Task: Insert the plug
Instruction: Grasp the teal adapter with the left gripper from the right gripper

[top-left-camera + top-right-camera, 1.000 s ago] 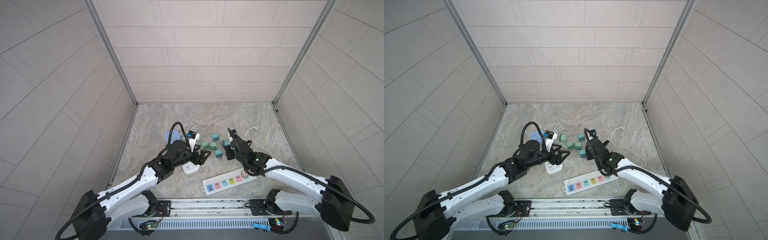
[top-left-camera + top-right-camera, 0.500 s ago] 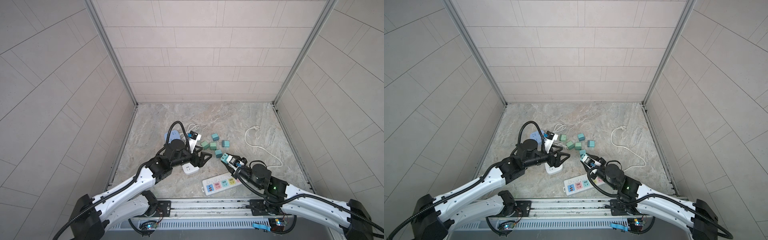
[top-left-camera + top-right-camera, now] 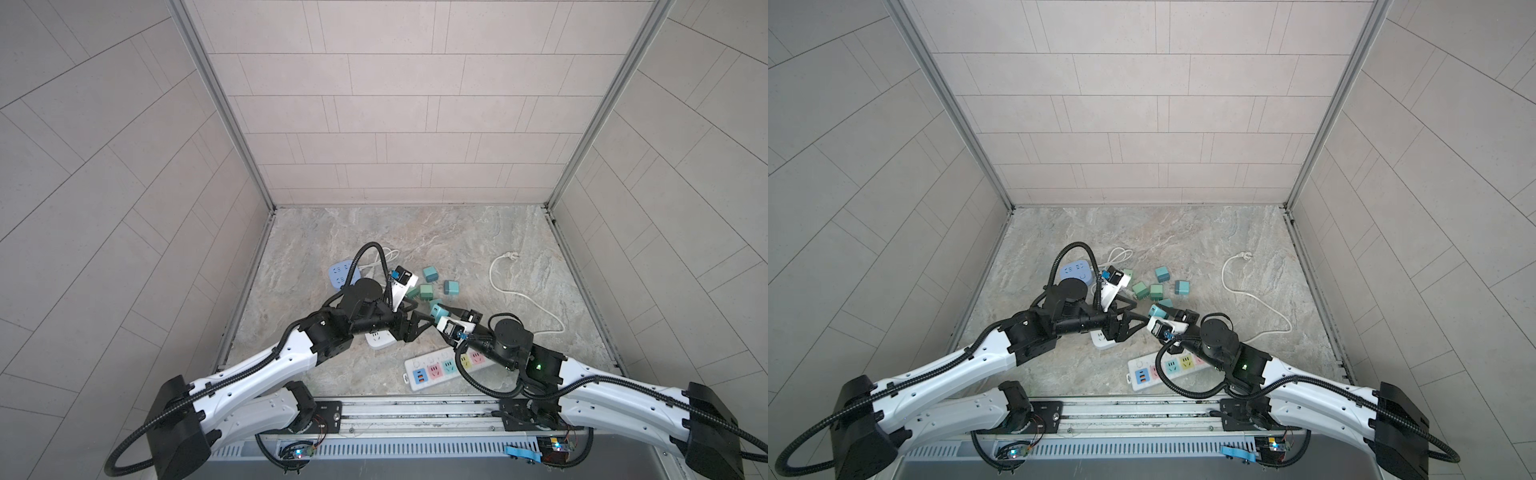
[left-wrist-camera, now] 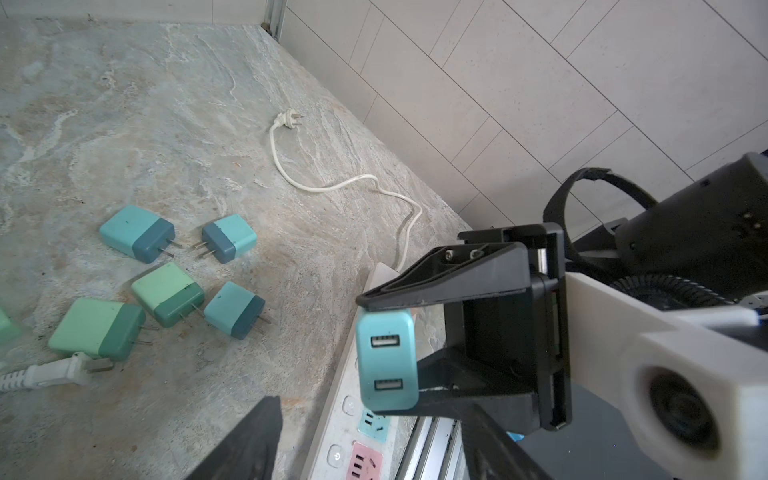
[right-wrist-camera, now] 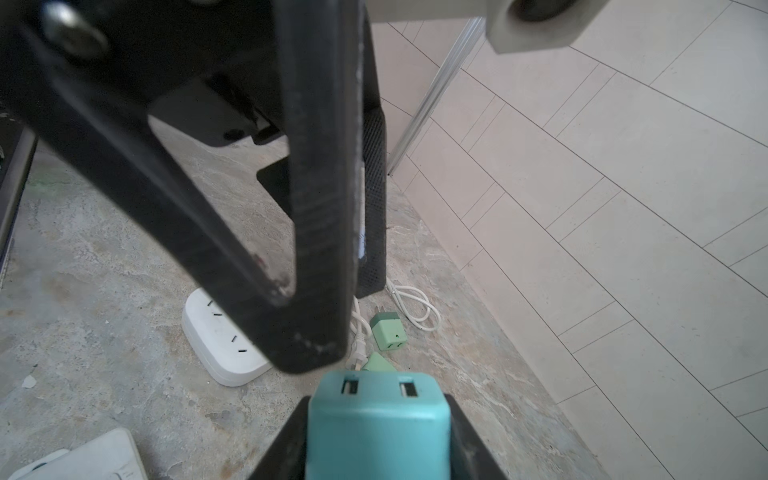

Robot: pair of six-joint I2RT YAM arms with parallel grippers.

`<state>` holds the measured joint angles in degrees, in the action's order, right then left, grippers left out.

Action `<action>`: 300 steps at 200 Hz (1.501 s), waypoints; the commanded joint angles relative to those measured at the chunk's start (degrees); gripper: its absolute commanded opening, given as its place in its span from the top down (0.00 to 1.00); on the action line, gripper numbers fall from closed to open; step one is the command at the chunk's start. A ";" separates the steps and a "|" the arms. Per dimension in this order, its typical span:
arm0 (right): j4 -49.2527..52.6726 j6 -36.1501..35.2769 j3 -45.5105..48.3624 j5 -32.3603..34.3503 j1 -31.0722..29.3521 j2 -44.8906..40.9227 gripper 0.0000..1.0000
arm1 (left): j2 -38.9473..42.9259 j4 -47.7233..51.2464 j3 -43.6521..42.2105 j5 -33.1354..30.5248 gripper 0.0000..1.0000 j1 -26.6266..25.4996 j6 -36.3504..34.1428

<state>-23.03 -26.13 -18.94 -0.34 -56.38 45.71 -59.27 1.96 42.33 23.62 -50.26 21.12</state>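
My right gripper (image 3: 443,311) is shut on a teal plug (image 3: 435,309) with two USB ports and holds it above the floor near the middle. In the right wrist view the plug (image 5: 376,428) fills the gap between the two fingers. My left gripper (image 3: 423,319) is open and faces the plug's port end, its tips just short of it. In the left wrist view the plug (image 4: 386,361) hangs ahead between my spread left fingers (image 4: 249,444). Below lies the white power strip (image 3: 444,365) with coloured sockets.
Several loose teal and green plugs (image 3: 428,289) lie behind the grippers. A white square socket (image 3: 380,340) sits under the left arm, a blue square socket (image 3: 340,274) behind it. The strip's white cord (image 3: 519,299) trails right. Walls close in on three sides.
The right gripper has carried the teal plug leftward to the left gripper's tips. The left jaws have narrowed a little and edged toward the plug.
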 commanded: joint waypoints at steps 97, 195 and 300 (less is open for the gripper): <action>-3.91 -3.18 -2.02 -3.70 -1.98 0.42 0.95 | -6.21 0.20 4.17 0.35 0.35 -1.32 -1.61; -3.00 -6.25 -3.03 -3.61 -2.33 1.57 0.95 | -10.19 3.04 7.00 0.91 0.51 -3.41 -3.50; -1.97 -8.10 -2.81 -1.60 -2.33 1.19 0.96 | -11.36 6.52 9.61 -1.76 0.65 -5.26 -4.95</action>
<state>-23.70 -33.89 -20.91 -1.85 -58.43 47.62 -71.05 5.98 50.57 22.79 -54.43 19.22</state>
